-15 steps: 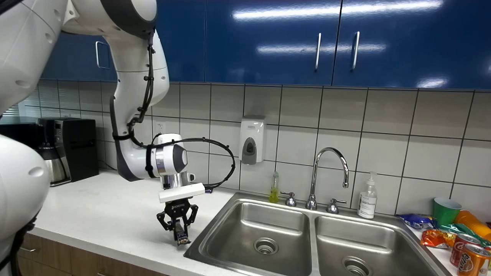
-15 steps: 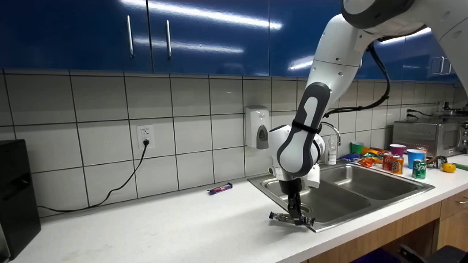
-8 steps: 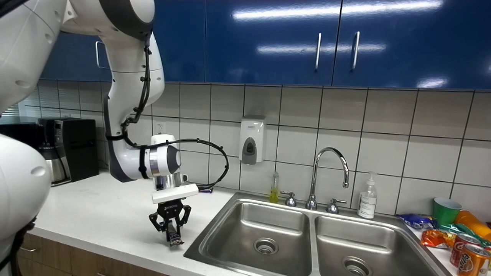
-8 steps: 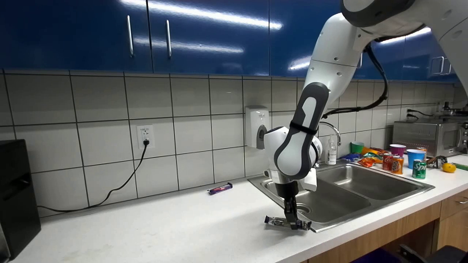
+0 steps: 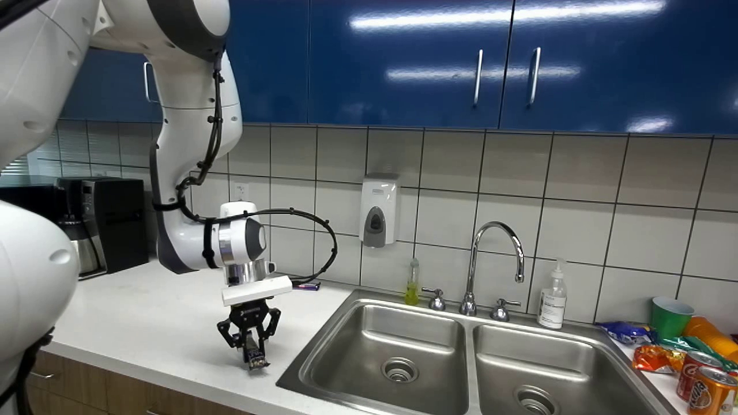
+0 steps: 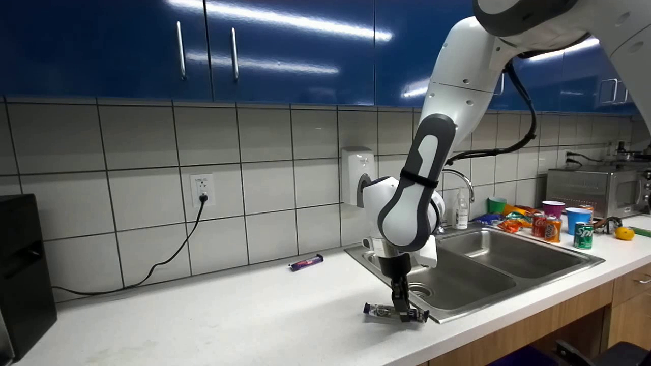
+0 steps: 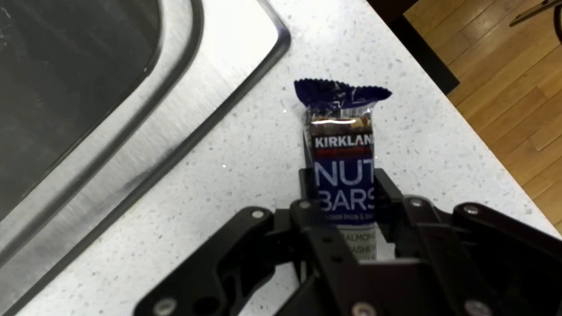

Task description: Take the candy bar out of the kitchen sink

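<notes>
The candy bar (image 7: 344, 166) is a dark blue wrapped nut bar with a dark blue crimped end. My gripper (image 7: 347, 186) is shut on its middle, with one finger against each long side. In both exterior views the bar (image 6: 379, 310) is low over the white counter, just outside the sink's near corner. It also shows below my fingers (image 5: 252, 349) as a dark end (image 5: 258, 364). I cannot tell whether it touches the counter. The stainless-steel sink (image 5: 470, 357) has two basins with round drains; its rim (image 7: 219, 74) lies beside the bar in the wrist view.
A small flat purple item (image 6: 306, 262) lies on the counter by the tiled wall. The chrome tap (image 5: 473, 271), a hand-soap bottle (image 5: 552, 300) and a yellow-green bottle (image 5: 412, 285) stand behind the basins. Cans, cups and wrappers (image 6: 513, 223) are beyond the sink. The counter's front edge (image 7: 443, 109) is close.
My gripper and the bar have moved left in both exterior views, away from the sink. The gripper has stayed shut on the bar.
</notes>
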You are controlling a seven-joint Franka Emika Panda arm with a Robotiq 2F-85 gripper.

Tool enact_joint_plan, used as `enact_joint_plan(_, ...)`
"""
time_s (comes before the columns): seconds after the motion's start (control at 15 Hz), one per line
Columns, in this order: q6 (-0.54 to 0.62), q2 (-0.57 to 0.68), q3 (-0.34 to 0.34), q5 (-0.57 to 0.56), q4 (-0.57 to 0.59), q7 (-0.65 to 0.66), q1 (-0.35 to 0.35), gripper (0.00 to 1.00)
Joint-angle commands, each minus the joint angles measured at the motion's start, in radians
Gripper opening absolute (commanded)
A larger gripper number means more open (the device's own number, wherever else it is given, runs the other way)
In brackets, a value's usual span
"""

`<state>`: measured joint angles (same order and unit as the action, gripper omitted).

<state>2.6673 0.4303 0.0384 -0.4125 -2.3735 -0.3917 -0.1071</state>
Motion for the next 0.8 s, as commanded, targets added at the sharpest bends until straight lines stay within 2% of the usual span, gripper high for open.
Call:
enact_joint_plan(0.0,0.001,-0.012,0.003,-0.019,-0.008,0.028,-0.006,0.09)
enact_joint_plan(0.13,-0.003,-0.007,0.004,-0.017,-0.004,0.029,-0.007,0.09)
enact_joint_plan(0.2,-0.005,-0.003,0.003,-0.016,-0.002,0.030,-0.008,0.59)
enact_joint_plan(0.33,-0.003,0.001,-0.001,-0.022,0.001,0.032,-0.010,0.68)
enact_joint_plan(0.6,-0.007,0.006,0.003,-0.011,0.005,0.030,-0.005,0.98)
enact_joint_plan(0.73,-0.008,0.006,0.001,-0.015,0.007,0.032,-0.007,1.00)
